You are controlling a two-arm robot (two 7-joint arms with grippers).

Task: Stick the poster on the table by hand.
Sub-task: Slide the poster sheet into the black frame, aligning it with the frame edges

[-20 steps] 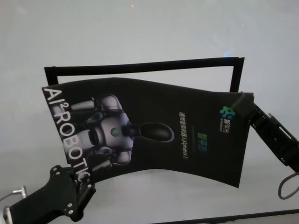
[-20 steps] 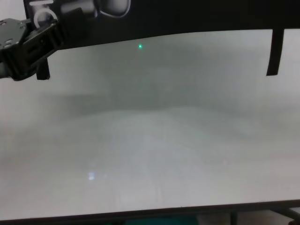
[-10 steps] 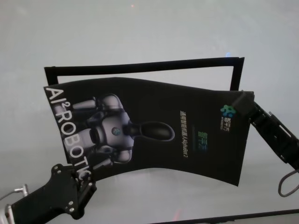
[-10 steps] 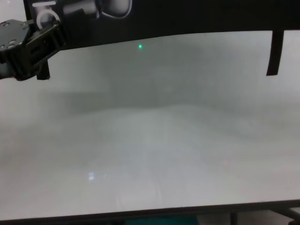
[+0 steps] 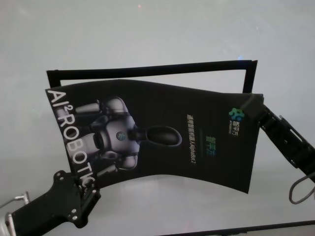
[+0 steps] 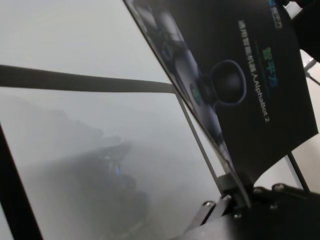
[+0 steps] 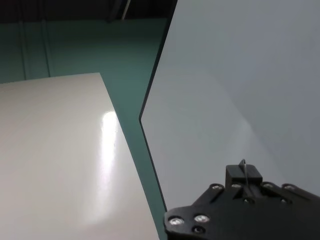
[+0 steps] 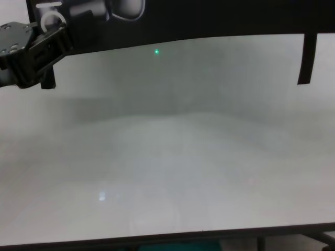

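Your left gripper (image 5: 84,189) comes in from the lower left of the head view, forearm slanting up toward the middle; its jaws are pinched shut on the poster's (image 5: 162,135) near left corner, just under the big white letters; the left wrist view shows the sheet's edge clamped there and rising away from the worktop (image 5: 147,34). You can see the poster held above the worktop, bowed and not flat; its far edge overlaps a thin black frame (image 5: 147,71) lying on the surface. Your right gripper (image 5: 252,109) reaches in from the right edge, arm angled down and outward; its jaws are closed on the poster's far right corner, beside the small logo; the right wrist view shows the thin sheet edge gripped at the tip.
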